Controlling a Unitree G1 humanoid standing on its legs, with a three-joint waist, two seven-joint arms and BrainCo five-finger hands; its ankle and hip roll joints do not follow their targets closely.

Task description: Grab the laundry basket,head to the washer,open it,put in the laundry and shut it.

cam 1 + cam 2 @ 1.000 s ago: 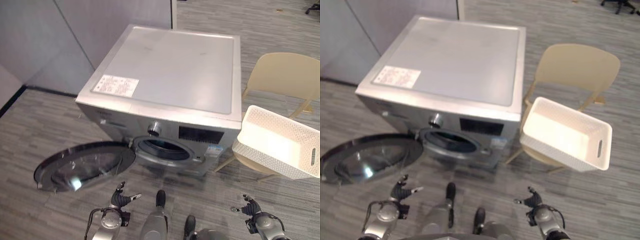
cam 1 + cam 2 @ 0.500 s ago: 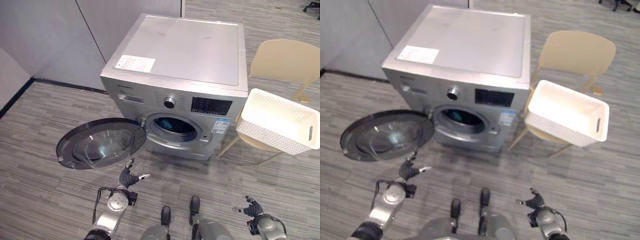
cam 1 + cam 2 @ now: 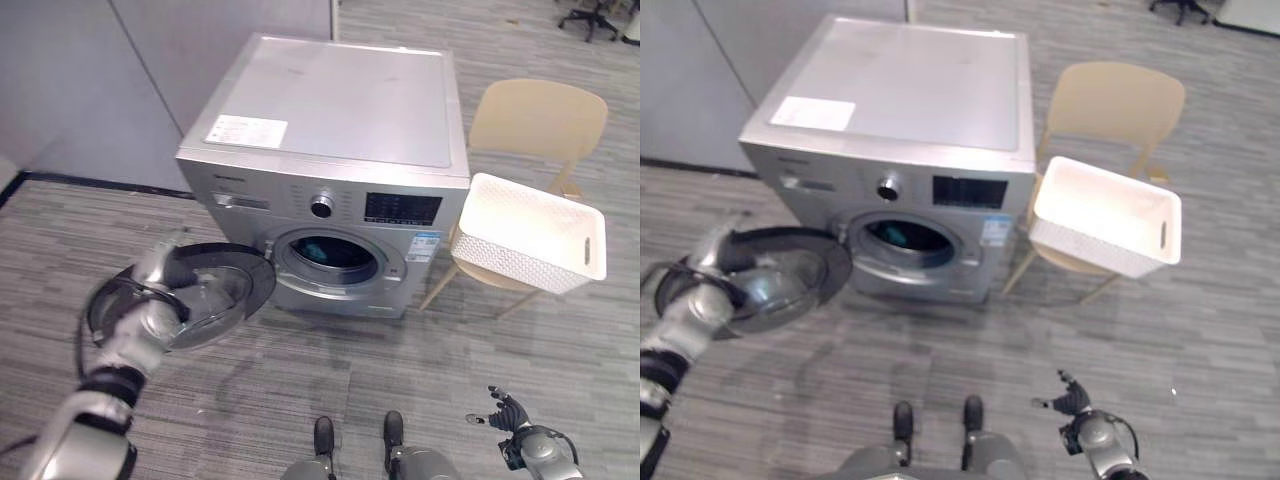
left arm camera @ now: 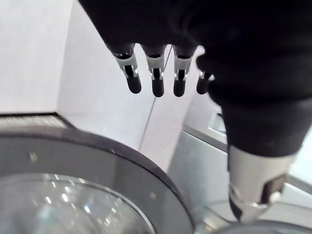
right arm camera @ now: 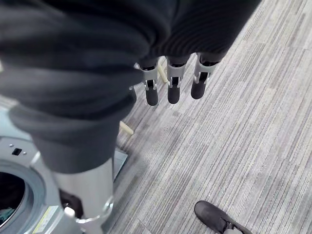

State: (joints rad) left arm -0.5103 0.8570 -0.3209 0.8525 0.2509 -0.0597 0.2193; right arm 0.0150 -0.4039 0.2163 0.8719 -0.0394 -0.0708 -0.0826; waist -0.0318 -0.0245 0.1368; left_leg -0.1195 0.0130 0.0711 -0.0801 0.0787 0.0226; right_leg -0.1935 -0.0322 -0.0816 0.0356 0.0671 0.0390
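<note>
indoors, on a grey striped carpet floor (image 3: 560, 350), we see a silver washer (image 3: 330, 170) standing against a pale grey partition wall (image 3: 90, 80). its round glass door (image 3: 185, 295) hangs wide open, with something dark blue showing inside the drum (image 3: 325, 255). our left robot hand (image 3: 160, 290) is at the door's rim, fingers straight and relaxed, pinching nothing. the white laundry basket (image 3: 530, 245) sits tilted on a beige chair (image 3: 540, 125) just beside the washer. our right robot hand (image 3: 515, 425) hangs low over the carpet, well apart from the basket, its fingers loosely spread and holding nothing.
</note>
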